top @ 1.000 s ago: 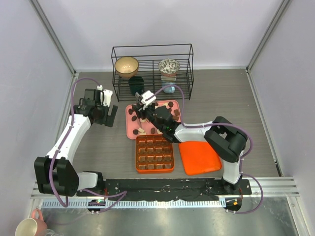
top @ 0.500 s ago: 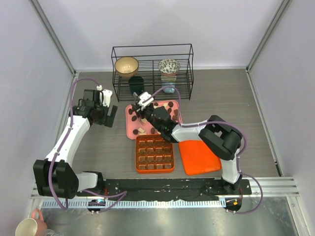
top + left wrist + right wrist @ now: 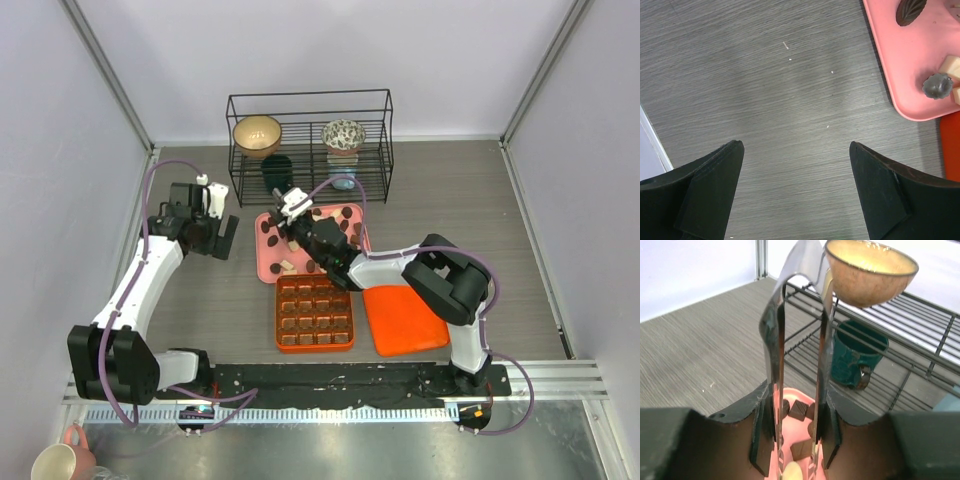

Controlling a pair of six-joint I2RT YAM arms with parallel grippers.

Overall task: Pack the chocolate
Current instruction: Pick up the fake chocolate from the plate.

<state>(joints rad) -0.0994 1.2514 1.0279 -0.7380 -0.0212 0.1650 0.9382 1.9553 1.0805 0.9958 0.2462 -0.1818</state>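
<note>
Top view: brown and cream chocolate pieces (image 3: 345, 212) lie on the pink rectangular tray (image 3: 268, 262); left wrist view: the left gripper (image 3: 796, 145) stands open left of it; right wrist view: the right gripper (image 3: 797, 450) clamps silver metal tongs (image 3: 779, 340) above it.

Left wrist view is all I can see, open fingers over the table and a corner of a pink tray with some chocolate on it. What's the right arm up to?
Observer: The right gripper hangs over the pink tray, shut on metal tongs.
Operator: Are the tongs holding anything?
Observer: A cream chocolate piece shows between the blades, low in the right wrist view. Whether it is pinched I cannot tell.
Operator: Where's the box?
Observer: The orange gridded box sits just in front of the tray's near edge.
</note>
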